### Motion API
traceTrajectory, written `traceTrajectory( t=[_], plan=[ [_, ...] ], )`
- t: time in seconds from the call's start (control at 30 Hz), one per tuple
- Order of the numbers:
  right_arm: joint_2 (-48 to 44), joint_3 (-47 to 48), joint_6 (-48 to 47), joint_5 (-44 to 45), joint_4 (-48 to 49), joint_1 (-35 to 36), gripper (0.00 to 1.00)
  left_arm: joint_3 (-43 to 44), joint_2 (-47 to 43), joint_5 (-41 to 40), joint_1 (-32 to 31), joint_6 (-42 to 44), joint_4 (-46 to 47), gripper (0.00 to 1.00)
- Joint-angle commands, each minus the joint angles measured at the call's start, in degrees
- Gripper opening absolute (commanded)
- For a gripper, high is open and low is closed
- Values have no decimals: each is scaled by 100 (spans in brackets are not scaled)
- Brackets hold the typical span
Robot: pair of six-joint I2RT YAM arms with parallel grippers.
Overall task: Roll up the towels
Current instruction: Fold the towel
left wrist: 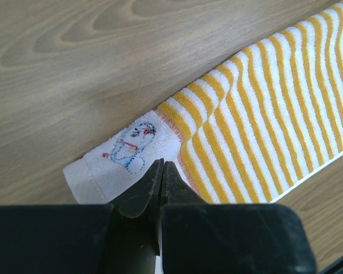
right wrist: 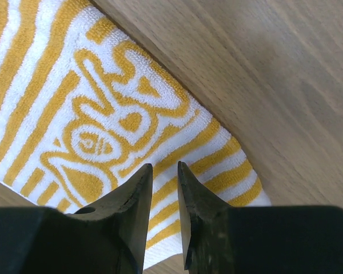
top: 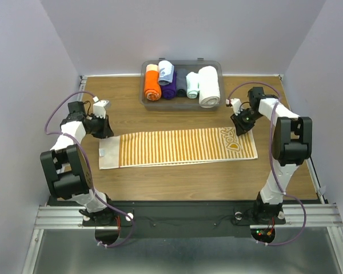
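The yellow-and-white striped towel [top: 177, 147] lies flat and unrolled across the middle of the table, with its white embroidered end at the left and its lettered end at the right. My left gripper [top: 103, 130] is at the towel's far left corner. In the left wrist view its jaws [left wrist: 162, 164] are shut, tips over the white end of the towel [left wrist: 263, 120]. My right gripper [top: 239, 127] is at the far right corner. Its jaws [right wrist: 164, 166] stand slightly apart just above the lettered end [right wrist: 103, 114]. A pale blue towel [top: 166, 71] sits rolled in the bin.
A clear plastic bin [top: 180, 106] at the back centre holds an orange roll [top: 152, 83], a purple roll [top: 169, 87], a dark roll [top: 181, 84], a pale mint roll [top: 192, 84] and a thick white roll [top: 208, 85]. Bare wood lies in front of the towel.
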Motion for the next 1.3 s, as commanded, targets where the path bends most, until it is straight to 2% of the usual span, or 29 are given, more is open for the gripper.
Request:
traceTrajectory(
  t=[0.0, 0.43, 0.57, 0.7, 0.77, 0.9, 1.03, 1.13, 1.17, 1.23, 1.27],
  plan=[
    [213, 176, -40, 51, 48, -4, 30, 30, 358, 39, -8, -290, 164, 6],
    [574, 89, -276, 385, 48, -4, 29, 293, 1457, -348, 185, -413, 1394, 3],
    [565, -43, -347, 474, 31, 5, 29, 601, 1880, -331, 185, -395, 1422, 4],
    [329, -446, -557, 544, -127, 84, 29, 829, 1924, -304, 89, -343, 1404, 8],
    [153, -868, -725, 596, -233, 268, 29, 935, 1915, -330, 1, -378, 1386, 16],
    [-513, -1484, -979, 553, -618, 689, 29, 1259, 1679, -199, -35, -553, 1334, 34],
    [-1147, -1959, -1252, 535, -1129, 1112, 29, 1480, 1240, -163, -44, -510, 983, 39],
    [-1385, -1828, -1087, 412, -1384, 1130, 30, 1296, 686, -242, -166, -290, 798, 41],
    [-1412, -1723, -1007, 403, -1402, 1121, 33, 1200, 520, -269, -219, -238, 797, 42],
    [-1517, -1328, -577, 238, -1411, 956, 46, 936, 97, -252, -289, -176, 762, 43],
    [-1544, -1187, -393, 167, -1411, 841, 49, 874, -26, -251, -307, -176, 736, 43]
  ],
)
